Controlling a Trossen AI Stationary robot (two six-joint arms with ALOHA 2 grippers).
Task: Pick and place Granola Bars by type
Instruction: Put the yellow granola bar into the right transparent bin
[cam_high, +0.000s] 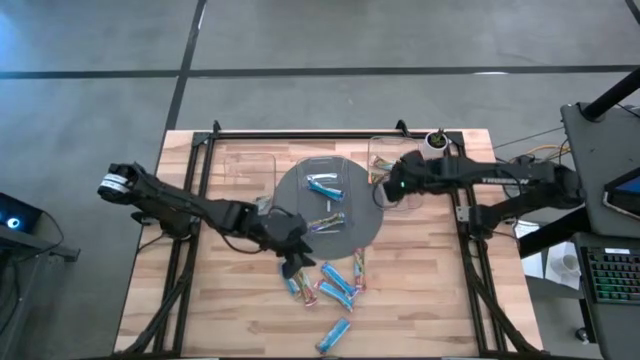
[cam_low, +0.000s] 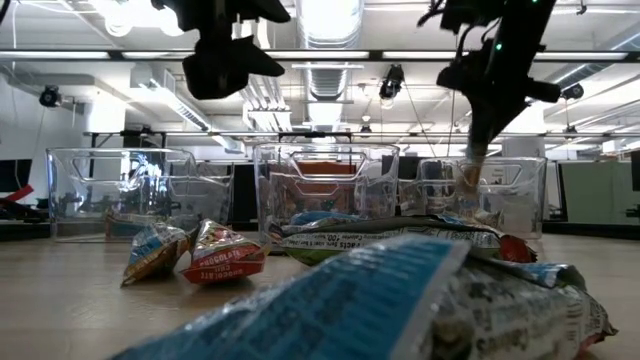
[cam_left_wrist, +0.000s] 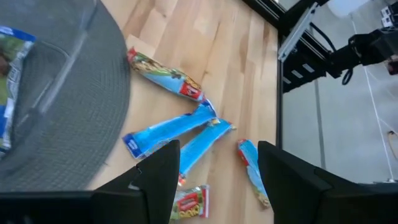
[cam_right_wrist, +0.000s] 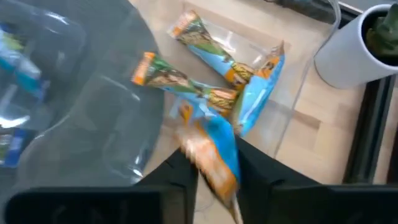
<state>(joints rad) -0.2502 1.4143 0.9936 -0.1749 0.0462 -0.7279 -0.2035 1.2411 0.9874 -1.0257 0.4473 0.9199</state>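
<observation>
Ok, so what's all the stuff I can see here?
Light wooden table top: one, pale brown, under everything.
Round grey plate: one, grey, table's middle.
Clear plastic trays: three, see-through, along the far edge.
Loose wrapped granola bars: about five, mostly light blue, on the wood on the plate's near side.
Bars on the plate: two, one light blue, one multicoloured.
Bars in the right tray: three, blue and orange.
White cup: one, far right corner.
Left end effector: open, above the loose bars.
Right end effector: shut on a blue-and-orange bar, over the right tray.
</observation>
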